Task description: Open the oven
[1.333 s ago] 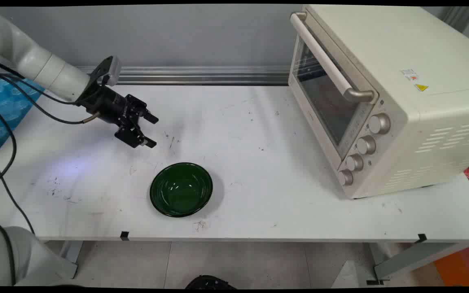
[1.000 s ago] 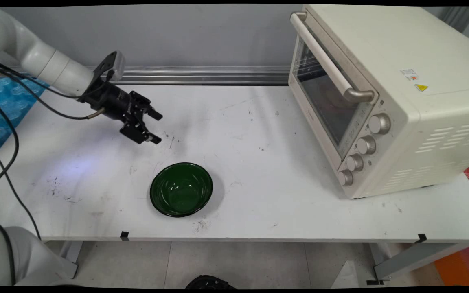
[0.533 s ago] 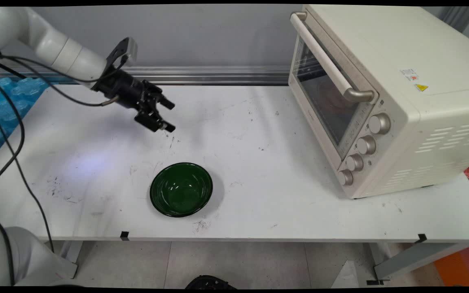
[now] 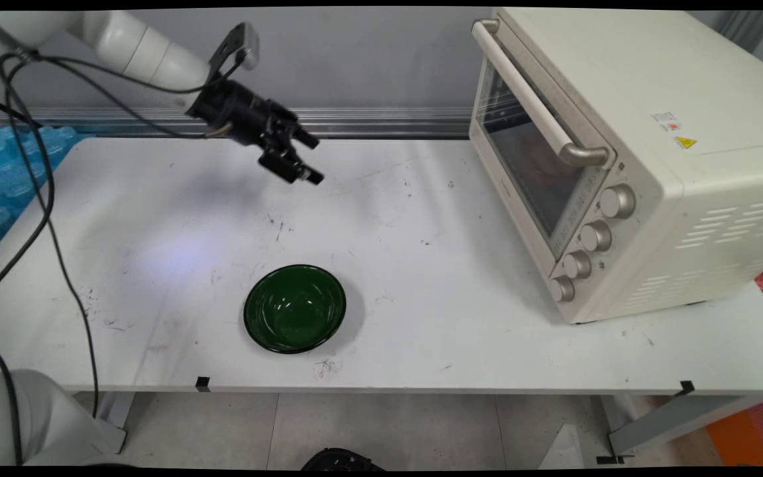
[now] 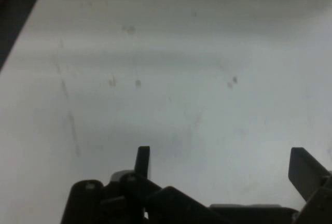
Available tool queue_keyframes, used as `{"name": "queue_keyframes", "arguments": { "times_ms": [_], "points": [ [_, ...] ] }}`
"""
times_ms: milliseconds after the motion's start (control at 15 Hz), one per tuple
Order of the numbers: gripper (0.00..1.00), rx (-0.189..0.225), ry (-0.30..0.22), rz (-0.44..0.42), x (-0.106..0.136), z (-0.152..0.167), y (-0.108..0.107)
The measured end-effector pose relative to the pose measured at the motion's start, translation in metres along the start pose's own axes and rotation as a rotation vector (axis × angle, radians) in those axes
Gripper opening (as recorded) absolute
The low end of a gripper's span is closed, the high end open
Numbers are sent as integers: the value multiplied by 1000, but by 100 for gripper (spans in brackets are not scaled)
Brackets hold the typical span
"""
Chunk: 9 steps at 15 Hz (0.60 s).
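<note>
The black two-finger gripper (image 4: pixel 310 159) hangs empty above the white table (image 4: pixel 421 318), fingers (image 5: pixel 142 161) spread wide, well apart from the glossy dark green bowl (image 4: pixel 295 308) near the front edge, likely rigid, slick, best pinched at its rim.

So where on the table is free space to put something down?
The table is bare left of the green bowl, and between that bowl and the oven. The open gripper hangs above the far side, holding nothing. The right end, by the oven, is crowded.
</note>
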Motion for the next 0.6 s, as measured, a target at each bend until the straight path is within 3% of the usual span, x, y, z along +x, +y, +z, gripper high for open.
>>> {"name": "queue_keyframes", "arguments": {
  "times_ms": [600],
  "points": [
    [100, 14, 70, 3, 72, 17, -9]
  ]
}}
